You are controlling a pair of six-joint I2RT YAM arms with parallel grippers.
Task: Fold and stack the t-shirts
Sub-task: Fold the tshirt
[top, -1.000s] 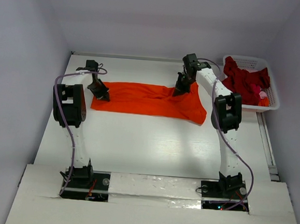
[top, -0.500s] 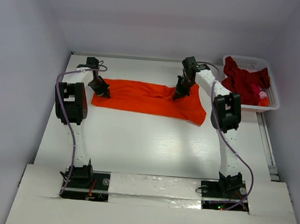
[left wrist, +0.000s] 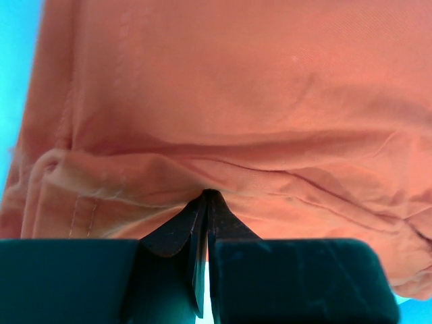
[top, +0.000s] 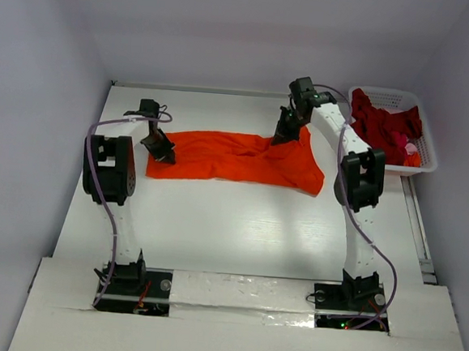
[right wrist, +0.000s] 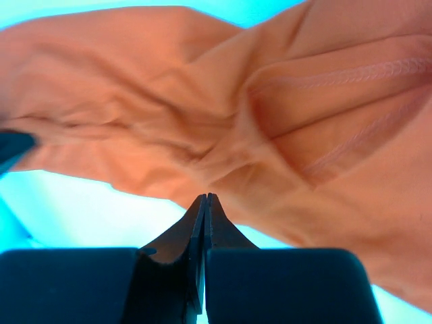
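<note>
The bright orange t-shirt lies stretched left to right across the far half of the white table. My left gripper is shut on its left end; the left wrist view shows the closed jaws pinching a fold of orange cloth. My right gripper is shut and empty above the shirt's far edge right of the middle. Dark red t-shirts lie heaped in the white basket at the far right.
The basket also holds a small pink item. Grey walls close in the table at the back and sides. Bare white tabletop stretches between the shirt and the arm bases.
Both grippers stay shut, only the left one on the orange shirt. The left gripper and the shirt's left end have shifted slightly right and nearer. The right arm has risen a little.
</note>
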